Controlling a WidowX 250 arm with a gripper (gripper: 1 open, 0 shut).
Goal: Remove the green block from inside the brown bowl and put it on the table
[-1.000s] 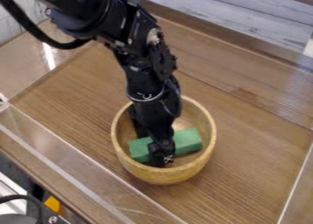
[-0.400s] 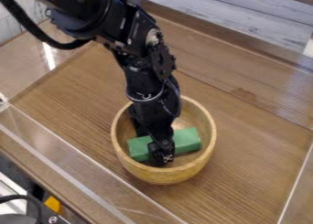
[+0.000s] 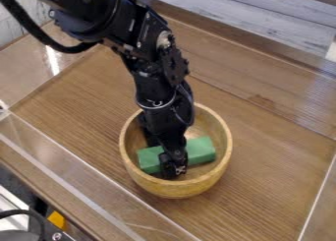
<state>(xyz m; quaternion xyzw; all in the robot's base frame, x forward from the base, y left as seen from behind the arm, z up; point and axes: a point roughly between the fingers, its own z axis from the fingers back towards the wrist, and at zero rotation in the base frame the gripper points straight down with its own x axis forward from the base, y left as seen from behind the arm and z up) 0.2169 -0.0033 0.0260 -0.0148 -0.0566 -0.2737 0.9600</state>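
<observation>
Nothing has moved since the earlier frames: arm, block and bowl occupy the same positions throughout. Noted at this moment, the black robot arm point(image 3: 138, 48) reaches down from the upper left and points its claw point(image 3: 172, 167) straight down into the brown bowl point(image 3: 147, 178). Claw tips stand at the green block point(image 3: 194, 151), about its middle, with the jaws spread wide on either side of it; the pictures do not make clear whether the tips press against the block, and nothing shows it lifted, so the claw is recorded as released and not grasping. Block lies flat on the bowl's floor, its long axis running from lower left to upper right, one end visible to the right of the claw and the other showing at the lower left beneath the arm. Bowl sits upright on the desk point(image 3: 79, 102), toward the lower centre of the view, near the clear acrylic wall point(image 3: 66, 176) that runs along the front edge. Desk surface around the bowl shows wood grain with a bright reflection at the upper left. Black cables point(image 3: 53, 38) loop off the arm at the upper left. A pale planked surface point(image 3: 262, 19) lies beyond the desk's far edge.
</observation>
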